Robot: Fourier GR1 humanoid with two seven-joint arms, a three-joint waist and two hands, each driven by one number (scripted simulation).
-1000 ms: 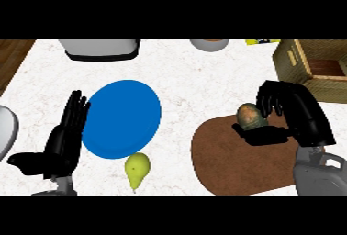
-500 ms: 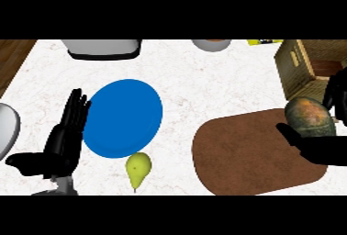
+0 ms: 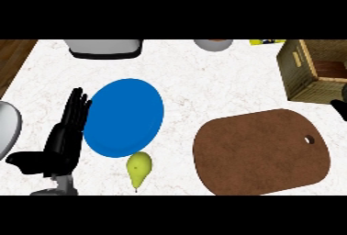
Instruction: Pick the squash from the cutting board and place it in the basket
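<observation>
Vs 0.5 s ago: right robot hand [image 3: 338,106] is showing only as a small black bit at the right edge, just near of the basket [image 3: 303,73]; earlier it was in full view over the right end of the cutting board [image 3: 261,149], curled round the squash. Only a sliver of the squash is visible now, at the right edge by the right robot hand, and can't tell whether the right robot hand is open or closed. Cutting board is lying bare, brown, rounded, w/ a small hole near its right edge. View is also sitting a bit differently, more of the basket showing at far right.

Left robot hand [image 3: 64,135] is unchanged: resting open at left, fingers straight and pointing far, just beside the left rim of the blue plate [image 3: 125,117].

Yellow-green pear [image 3: 139,167] is lying near of the plate, just off its near rim, stem end pointing near.

Bench [image 3: 224,87] is white marbled stone. Far edge: a grey/black appliance [image 3: 105,48] at far left, a grey bowl [image 3: 213,44] far centre, something yellow-green [image 3: 265,41] far right. Grey rounded object [image 3: 8,128] is cut off by the left edge. Wood floor [image 3: 13,57] is showing past the bench's far-left corner.
</observation>
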